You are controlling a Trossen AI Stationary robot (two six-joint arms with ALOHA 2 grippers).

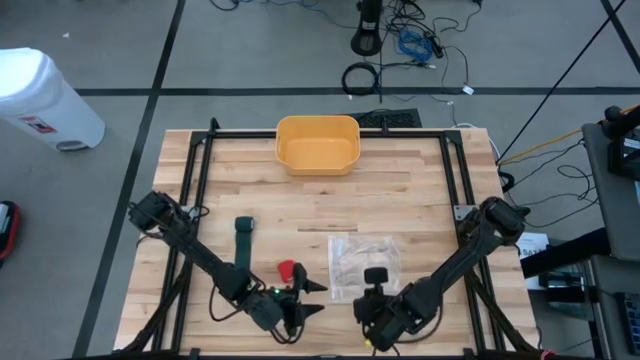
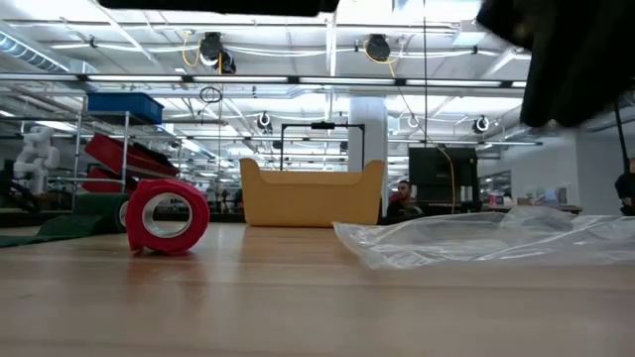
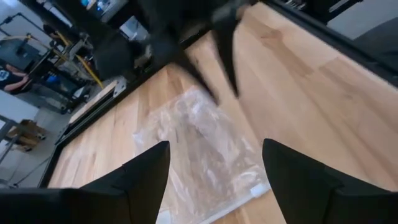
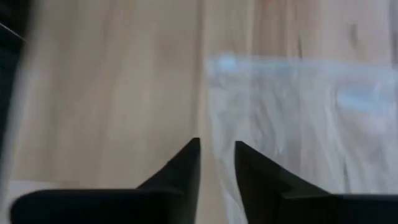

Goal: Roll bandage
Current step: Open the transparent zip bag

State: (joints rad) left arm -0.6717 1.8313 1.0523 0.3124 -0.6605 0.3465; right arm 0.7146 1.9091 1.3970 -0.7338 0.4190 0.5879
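Red bandage roll point(image 2: 167, 215) rests free on the wooden surface point(image 1: 400, 190); left pincer point(image 3: 214, 165) gapes wide, empty (right pincer point(image 4: 217, 163) narrowly parted, gripping nothing).

The right arm point(image 2: 575, 59) is a dark blur cut off at the low view's corner; the plastic bag point(image 4: 298, 124) shows its folds clearly.

Grey tiled floor point(image 1: 250, 60) strewn with cables point(image 1: 410, 45), a white bin point(image 1: 40, 100) standing left.
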